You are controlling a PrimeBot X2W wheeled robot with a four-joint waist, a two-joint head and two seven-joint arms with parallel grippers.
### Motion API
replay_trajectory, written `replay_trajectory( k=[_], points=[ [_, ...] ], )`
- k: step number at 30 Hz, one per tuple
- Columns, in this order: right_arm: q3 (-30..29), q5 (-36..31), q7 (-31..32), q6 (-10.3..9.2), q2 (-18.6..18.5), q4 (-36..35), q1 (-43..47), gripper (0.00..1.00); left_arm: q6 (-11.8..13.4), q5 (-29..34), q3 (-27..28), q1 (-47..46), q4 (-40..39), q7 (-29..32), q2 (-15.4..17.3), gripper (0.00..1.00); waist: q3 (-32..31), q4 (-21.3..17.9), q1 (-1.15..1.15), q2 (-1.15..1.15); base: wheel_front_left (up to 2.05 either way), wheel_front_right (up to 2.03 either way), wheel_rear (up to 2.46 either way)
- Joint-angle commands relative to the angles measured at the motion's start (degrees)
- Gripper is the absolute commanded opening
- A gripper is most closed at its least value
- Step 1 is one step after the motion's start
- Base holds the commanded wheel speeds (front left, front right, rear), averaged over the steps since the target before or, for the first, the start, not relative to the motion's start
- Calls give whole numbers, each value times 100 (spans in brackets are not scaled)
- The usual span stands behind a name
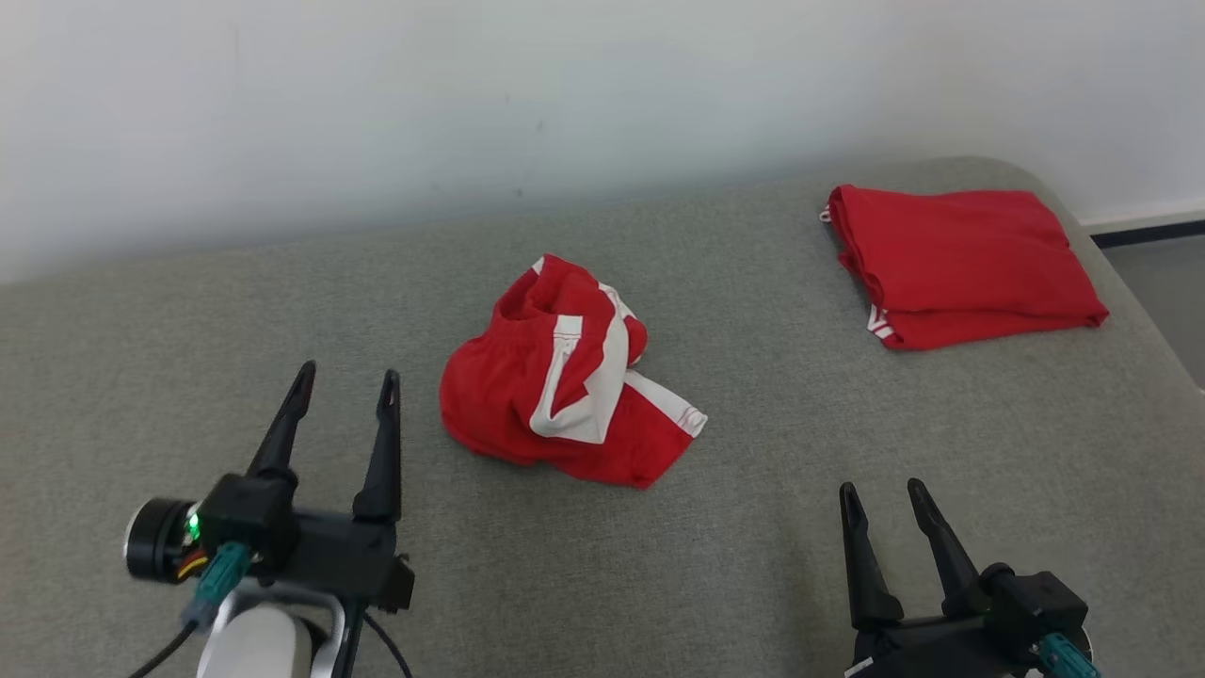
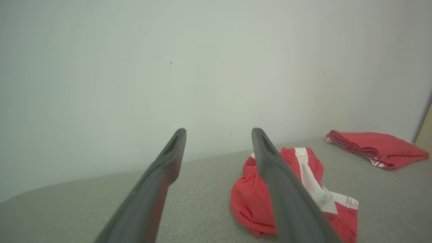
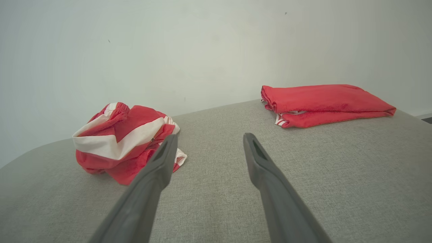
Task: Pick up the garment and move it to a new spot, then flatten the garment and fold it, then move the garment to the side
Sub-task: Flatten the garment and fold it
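Both left gripper [image 1: 347, 373] and right gripper [image 1: 881, 488] gape empty; crumpled garment [image 1: 508, 395] slants lengthwise toward right gripper.

A grey fabric surface [image 1: 753, 546] lies below the left gripper [image 1: 347, 373] and the right gripper [image 1: 883, 488]; beyond them stands a plain white wall [image 1: 471, 94], evenly lit.

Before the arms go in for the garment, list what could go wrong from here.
1. The crumpled garment lies bunched in layers; the open left fingers and right fingers, both apart from it, might pinch one layer only, so it lifts twisted.
2. A folded garment lies at the far right of the grey surface, near its edge; a carry that way could knock it apart or off.
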Motion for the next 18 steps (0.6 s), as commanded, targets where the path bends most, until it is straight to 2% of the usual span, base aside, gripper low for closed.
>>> replay_trajectory(
  k=[1, 15, 18],
  points=[
    [9, 70, -27, -16, 18, -27, -82, 100, -21, -76, -155, -335, 225, 9, 60, 100, 290, -319, 0, 0, 0, 0, 0],
    [54, 311, -27, -16, 18, 0, -263, 100, -23, -416, -1369, -1594, 1664, 358, 304, 100, 693, -915, 0, 0, 0, 0, 0],
    [78, 355, -27, -16, 19, 13, -310, 100, -22, -472, -1461, -1748, 1994, 479, 324, 100, 739, -985, 0, 0, 0, 0, 0]
  ],
)
